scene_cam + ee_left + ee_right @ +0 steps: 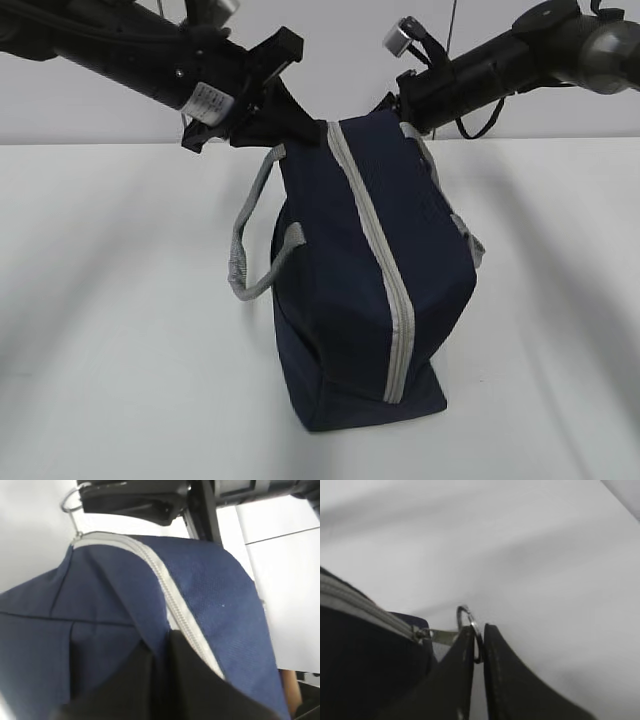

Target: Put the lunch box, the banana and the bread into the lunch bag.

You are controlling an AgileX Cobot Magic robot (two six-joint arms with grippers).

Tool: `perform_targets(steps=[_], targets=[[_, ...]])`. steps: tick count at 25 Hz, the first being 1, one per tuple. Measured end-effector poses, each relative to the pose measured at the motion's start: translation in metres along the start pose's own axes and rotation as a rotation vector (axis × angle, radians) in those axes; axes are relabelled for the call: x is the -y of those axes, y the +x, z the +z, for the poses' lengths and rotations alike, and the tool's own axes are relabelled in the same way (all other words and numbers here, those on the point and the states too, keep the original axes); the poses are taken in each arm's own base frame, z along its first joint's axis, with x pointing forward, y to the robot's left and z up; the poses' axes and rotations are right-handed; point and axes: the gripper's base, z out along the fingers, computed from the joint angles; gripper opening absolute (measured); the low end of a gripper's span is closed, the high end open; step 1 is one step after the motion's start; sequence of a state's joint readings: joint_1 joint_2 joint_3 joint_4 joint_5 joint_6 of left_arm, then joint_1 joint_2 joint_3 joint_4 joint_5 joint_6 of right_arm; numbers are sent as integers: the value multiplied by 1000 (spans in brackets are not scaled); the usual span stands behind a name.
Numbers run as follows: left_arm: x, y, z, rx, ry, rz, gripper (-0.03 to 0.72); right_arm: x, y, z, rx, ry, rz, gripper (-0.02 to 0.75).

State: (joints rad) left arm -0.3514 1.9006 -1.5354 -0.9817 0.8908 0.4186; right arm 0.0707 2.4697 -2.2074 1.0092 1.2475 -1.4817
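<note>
Lunch bag upright on the white table, zipper closed along the whole top, grey handles hanging at the sides. Left gripper at the far upper end of the bag, dark fingers pressed together on a fold of navy fabric just beside the zipper tape. Right gripper at the same far end, just past the bag's corner, fingers clamped on the metal ring pull, ring standing up between the tips and slider directly beside them at the end of the zipper. In the exterior view, both arms reaching in from the upper corners, meeting behind the bag's top edge. Lunch box, banana and bread nowhere in view.
</note>
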Motion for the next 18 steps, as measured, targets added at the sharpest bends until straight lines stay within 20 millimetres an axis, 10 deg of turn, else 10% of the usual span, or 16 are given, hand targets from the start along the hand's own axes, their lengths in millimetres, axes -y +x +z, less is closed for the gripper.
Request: perform_targets(steps=[7,18], targets=[[-6,-2,-8,9,-62,50,501,6,-24,-13,61,65,74,337],[-26,-9,-57,40,-275,82,498,14,-41,-60,-36,284,664,377]])
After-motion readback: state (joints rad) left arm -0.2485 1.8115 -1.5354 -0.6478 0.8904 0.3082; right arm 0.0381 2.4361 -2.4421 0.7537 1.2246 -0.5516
